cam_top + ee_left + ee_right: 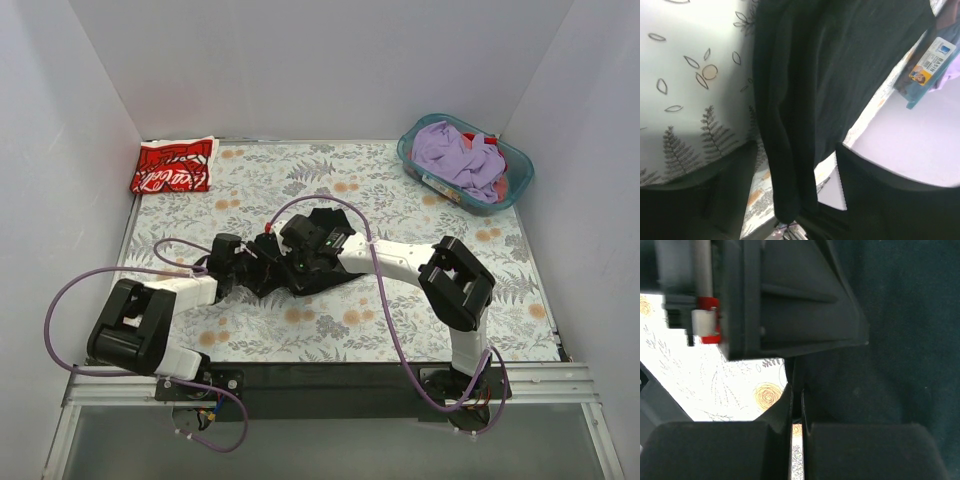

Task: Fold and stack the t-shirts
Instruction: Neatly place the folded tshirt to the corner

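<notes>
1. Two shirts are on the table (420, 300): one black and one red.
2. The black shirt (325, 280) lies bunched at mid-table, where the two arms meet.
3. The red shirt (172, 166), printed in white, lies folded in the far-left corner, well apart from the black one.
4. One teal basket (440, 188) stands in the far-right corner and holds purple cloth (450, 155).
5. Left end effector (796, 150): its two fingers stand apart. A hanging fold of the black shirt passes between them, and the table shows on either side of the fold.
6. Right end effector (797, 407): its two fingers are drawn nearly together, pinching an edge of the black shirt. Only a thin slit remains between them.
</notes>
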Motion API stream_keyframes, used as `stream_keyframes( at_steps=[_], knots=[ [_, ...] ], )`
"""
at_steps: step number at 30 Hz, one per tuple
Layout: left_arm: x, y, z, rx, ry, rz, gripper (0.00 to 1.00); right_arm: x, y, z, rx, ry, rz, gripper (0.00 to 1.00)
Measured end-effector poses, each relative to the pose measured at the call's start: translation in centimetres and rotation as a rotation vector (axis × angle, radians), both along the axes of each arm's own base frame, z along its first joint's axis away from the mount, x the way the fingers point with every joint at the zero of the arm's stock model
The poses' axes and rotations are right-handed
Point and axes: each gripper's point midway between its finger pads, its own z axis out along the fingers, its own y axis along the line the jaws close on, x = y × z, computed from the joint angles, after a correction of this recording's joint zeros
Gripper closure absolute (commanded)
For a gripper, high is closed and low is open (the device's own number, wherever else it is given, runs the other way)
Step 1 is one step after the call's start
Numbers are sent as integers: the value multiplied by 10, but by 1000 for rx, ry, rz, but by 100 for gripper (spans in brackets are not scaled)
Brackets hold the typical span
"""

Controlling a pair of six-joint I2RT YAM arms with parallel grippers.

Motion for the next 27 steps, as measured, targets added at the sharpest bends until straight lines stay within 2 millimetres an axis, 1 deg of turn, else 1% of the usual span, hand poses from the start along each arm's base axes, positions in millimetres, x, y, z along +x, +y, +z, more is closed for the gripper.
stream_keyframes(
  at_steps=[1,3,4,6,7,8,9,10,12,13,15,16,18,22,24,25,27],
  knots=[
    [1,-2,-1,-4,0,1,49,-1,0,0,3,2,2,99],
    [2,-2,-5,1,8,5,61,-2,0,-2,3,7,5,99],
    [2,-2,-8,4,12,7,73,-3,-1,-3,3,10,6,99],
    [2,0,-13,27,17,11,83,-3,-1,-3,3,12,7,98],
    [1,2,-16,40,20,11,94,-3,0,-3,5,12,8,93],
    [2,2,-17,46,21,11,100,-3,0,-2,8,12,8,90],
    [2,4,-18,61,17,6,100,-3,1,-2,11,10,8,86],
    [3,3,-18,70,12,-3,100,-3,2,-2,13,10,7,77],
    [7,4,-18,101,4,-22,100,-2,3,-1,20,13,6,69],
    [10,4,-18,118,-3,-32,100,-3,3,-1,22,15,8,62],
    [17,7,-18,158,-18,-50,100,-4,4,0,26,21,11,56],
    [21,10,-18,182,-28,-60,100,-5,3,1,27,21,12,52],
    [31,19,-18,231,-40,-76,100,-6,0,2,26,22,9,48],
    [63,49,-16,382,-74,-108,100,-9,-14,7,18,20,1,37],
    [82,64,-12,481,-98,-132,100,-9,-23,12,13,14,-6,28],
    [93,72,-10,536,-109,-145,100,-7,-29,15,13,2,-17,22],
    [114,86,-5,650,-135,-183,100,-5,-45,19,1,-26,-38,17]
  ],
)
